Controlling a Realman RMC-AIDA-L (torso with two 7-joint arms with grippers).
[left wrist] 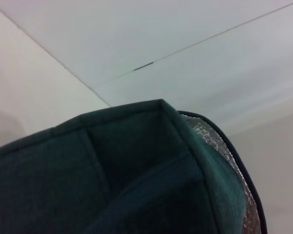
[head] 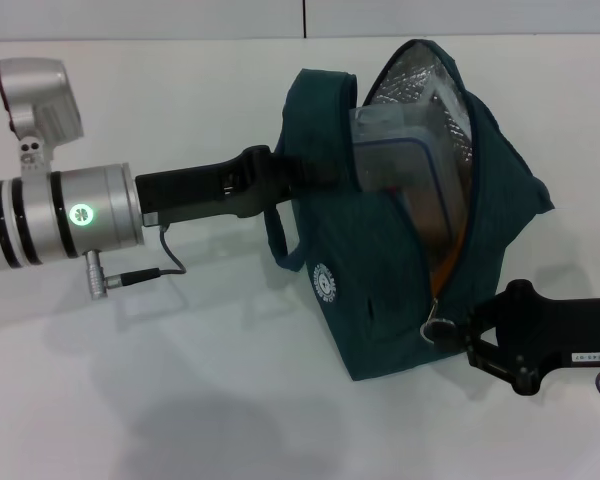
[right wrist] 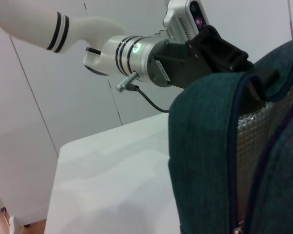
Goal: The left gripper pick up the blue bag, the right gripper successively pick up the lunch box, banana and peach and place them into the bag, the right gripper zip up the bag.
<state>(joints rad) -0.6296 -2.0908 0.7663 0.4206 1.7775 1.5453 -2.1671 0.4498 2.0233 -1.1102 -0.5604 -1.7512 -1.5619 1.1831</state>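
The left gripper held the blue bag with fingers clamped on its upper edge, lunch box inside, while the right gripper pinched the ring zipper pull below the opening.

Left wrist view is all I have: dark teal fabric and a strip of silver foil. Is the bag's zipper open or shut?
Observer: Open. In the head view, the large dark teal fabric bag gapes along its top, with the silver foil lining showing.
Operator: Anything inside?
Observer: The clear rectangular plastic lunch box with a blue rim stands in the opening. No peach shows.
Operator: Where's the right gripper?
Observer: The right gripper is at the metal ring zipper pull, at the low end of the opening.
Operator: And mine?
Observer: The left gripper is at the bag's upper edge, opposite the right one.
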